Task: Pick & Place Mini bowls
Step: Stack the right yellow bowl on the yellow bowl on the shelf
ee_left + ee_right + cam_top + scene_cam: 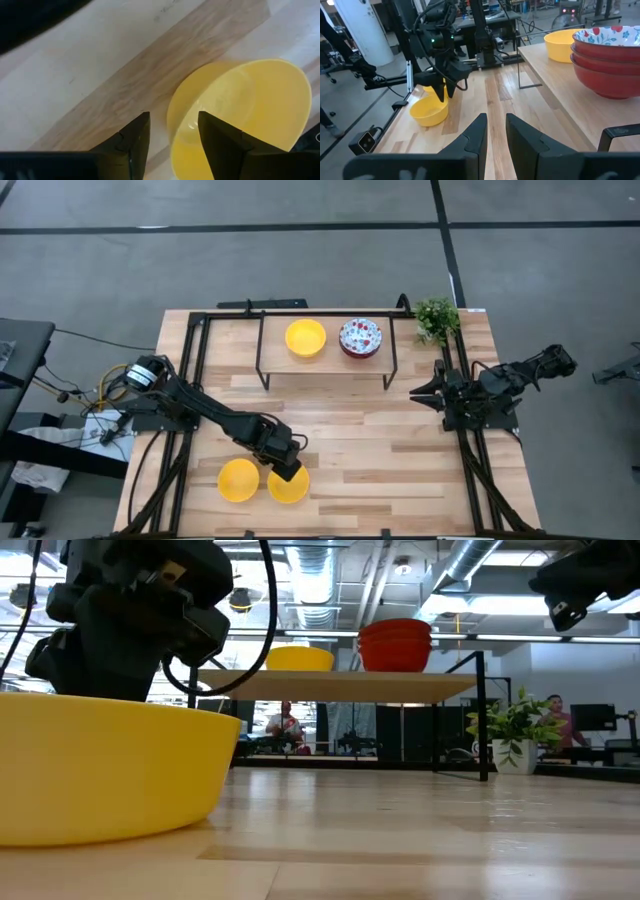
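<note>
Two plain yellow mini bowls (238,480) (290,488) stand side by side on the table near its front left. My left gripper (173,116) points down over the right one (240,115), open, with one finger above the bowl's hollow and the other outside its wall. On the raised shelf (325,360) at the back stand a third yellow bowl (305,338) and a stack of red bowls with a floral inside (360,338). My right gripper (495,125) waits at the table's right edge, pointing about level, its fingers a narrow gap apart with nothing between them. My left gripper comes from above with its fingers on either side of the yellow bowl's rim (171,125), on the side facing the other yellow bowl. I cannot tell whether either finger (217,140) touches the rim. The bowl stands upright on the table.
A small green plant (436,318) stands at the back right corner, next to the shelf's black frame (392,370). Bare wood lies between the shelf and the near bowls (380,450). People sit in the room beyond the table (285,725).
</note>
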